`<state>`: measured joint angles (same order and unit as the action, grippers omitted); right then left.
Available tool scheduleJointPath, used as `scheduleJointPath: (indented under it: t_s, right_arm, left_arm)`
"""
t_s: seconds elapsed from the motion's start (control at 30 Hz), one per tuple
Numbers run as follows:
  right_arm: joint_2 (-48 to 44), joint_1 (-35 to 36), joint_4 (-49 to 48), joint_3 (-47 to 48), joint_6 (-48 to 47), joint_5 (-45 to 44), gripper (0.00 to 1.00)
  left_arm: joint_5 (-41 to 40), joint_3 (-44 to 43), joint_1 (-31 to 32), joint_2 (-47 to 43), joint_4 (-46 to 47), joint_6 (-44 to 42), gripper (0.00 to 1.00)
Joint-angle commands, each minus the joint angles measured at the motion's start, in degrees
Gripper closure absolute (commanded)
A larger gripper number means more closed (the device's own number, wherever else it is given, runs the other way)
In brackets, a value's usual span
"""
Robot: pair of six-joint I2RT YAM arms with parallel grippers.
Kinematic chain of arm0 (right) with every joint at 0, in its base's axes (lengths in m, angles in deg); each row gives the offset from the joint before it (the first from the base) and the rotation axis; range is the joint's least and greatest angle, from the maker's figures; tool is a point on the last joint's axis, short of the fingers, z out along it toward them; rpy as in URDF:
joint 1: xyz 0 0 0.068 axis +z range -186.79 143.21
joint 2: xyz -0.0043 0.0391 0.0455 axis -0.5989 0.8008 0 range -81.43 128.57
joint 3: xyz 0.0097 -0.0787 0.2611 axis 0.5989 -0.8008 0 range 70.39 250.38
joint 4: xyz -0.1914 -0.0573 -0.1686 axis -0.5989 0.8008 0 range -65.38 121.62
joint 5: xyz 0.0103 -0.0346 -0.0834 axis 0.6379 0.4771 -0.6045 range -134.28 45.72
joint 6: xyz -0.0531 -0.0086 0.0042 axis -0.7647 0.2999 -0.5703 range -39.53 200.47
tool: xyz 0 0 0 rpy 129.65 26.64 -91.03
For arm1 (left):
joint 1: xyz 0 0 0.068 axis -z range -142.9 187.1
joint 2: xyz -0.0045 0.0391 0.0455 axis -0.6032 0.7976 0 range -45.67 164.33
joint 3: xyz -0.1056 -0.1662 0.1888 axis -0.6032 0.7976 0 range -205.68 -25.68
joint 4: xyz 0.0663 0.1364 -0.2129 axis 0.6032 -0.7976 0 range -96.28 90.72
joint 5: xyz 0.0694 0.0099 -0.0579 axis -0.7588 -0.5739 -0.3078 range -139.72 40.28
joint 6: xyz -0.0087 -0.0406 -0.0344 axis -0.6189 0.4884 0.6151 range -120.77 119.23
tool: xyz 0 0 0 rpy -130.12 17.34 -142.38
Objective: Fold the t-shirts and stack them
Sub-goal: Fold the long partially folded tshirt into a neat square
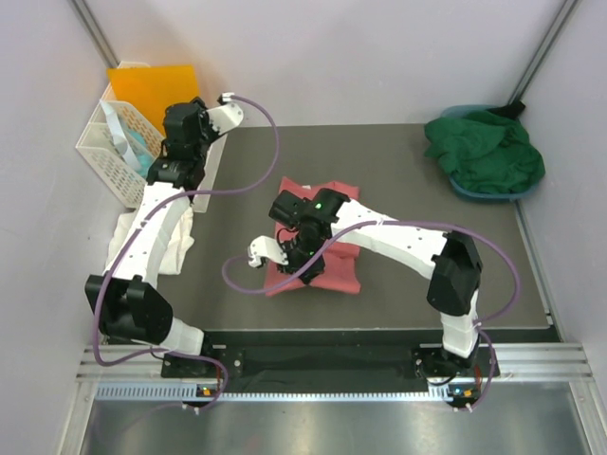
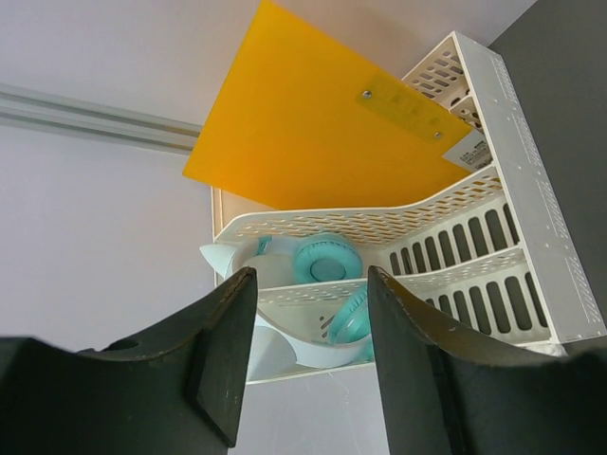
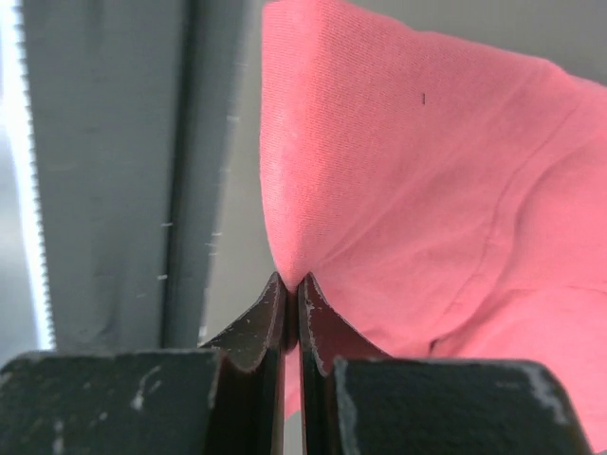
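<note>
The salmon-pink t-shirt (image 1: pixel 327 265) lies partly folded in the middle of the dark mat. My right gripper (image 1: pixel 289 254) is over its left part. In the right wrist view this gripper (image 3: pixel 292 284) is shut on a pinched fold of the pink t-shirt (image 3: pixel 417 180). The white t-shirt (image 1: pixel 161 237) lies crumpled at the mat's left edge, under my left arm. The dark green t-shirt (image 1: pixel 488 147) is heaped in a blue basin at the back right. My left gripper (image 1: pixel 185 123) is raised by the basket. It is open and empty (image 2: pixel 311 284).
A white lattice basket (image 1: pixel 106 156) with teal headphones (image 2: pixel 327 261) stands at the back left, and an orange folder (image 1: pixel 152 85) stands in its back part. The blue basin (image 1: pixel 474 190) sits at the back right. The metal rail (image 1: pixel 332 365) runs along the near edge.
</note>
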<state>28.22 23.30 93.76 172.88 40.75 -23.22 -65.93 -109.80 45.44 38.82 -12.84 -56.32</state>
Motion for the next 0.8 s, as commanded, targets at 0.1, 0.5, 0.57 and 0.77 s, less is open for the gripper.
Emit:
scheduleJointPath:
  t_s: [0.1,0.5,0.57,0.77]
  right_arm:
    - [-4.0,3.4,11.2,6.5,-0.5,7.1,1.0]
    - [-2.7,0.9,6.0,6.7,-8.0,-6.6,1.0]
    - [-1.1,-0.5,5.7,9.1,-10.9,-8.9,1.0]
    - [3.3,-4.0,5.4,14.0,-16.9,-12.9,1.0]
  left_arm:
    - [1.3,-2.5,-0.3,-3.3,2.4,-0.4,0.44]
    - [0.1,0.2,-0.3,-5.7,0.8,2.3,0.44]
    - [0.0,0.4,-0.3,-5.7,1.1,2.4,0.44]
    - [-0.1,0.2,-0.3,-4.5,1.3,3.5,0.44]
